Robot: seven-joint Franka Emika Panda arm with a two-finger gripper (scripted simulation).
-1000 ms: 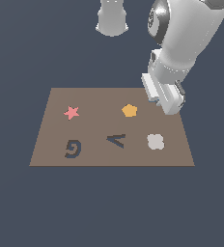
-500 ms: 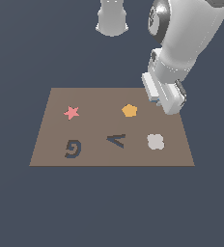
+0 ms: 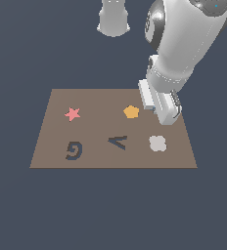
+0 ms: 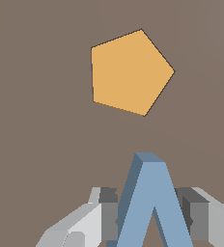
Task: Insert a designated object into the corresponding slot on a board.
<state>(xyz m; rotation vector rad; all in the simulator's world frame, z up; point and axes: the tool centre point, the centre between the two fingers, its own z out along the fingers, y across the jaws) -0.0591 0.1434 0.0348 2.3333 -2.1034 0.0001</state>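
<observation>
The light-blue chevron piece (image 4: 150,202) sits clamped between the two fingers of the pincer (image 4: 150,219), its point facing away from the wrist; only the wrist view shows this, with a grey pad pressed against each outer edge of the V. From the exterior view the piece is hidden behind the arm's hand, and the pincer (image 3: 165,113) hangs over the brown board (image 3: 52,146) near its far edge, toward the exterior view's right corner.

The orange pentagon (image 4: 131,72) lies flat on the board just beyond the chevron's tip in the wrist view; in the exterior view it (image 3: 130,112) sits just beside the pincer, toward the board's middle.

The exterior view alone shows the rest of the board. The dark V-shaped slot (image 3: 118,142) lies near the middle of the near edge, open and unfilled. A dark G-shaped recess (image 3: 74,150) sits toward the near corner on the exterior view's left, a pink star (image 3: 72,114) beyond it, and a pale grey lobed piece (image 3: 157,143) near the pincer, on its near side.
</observation>
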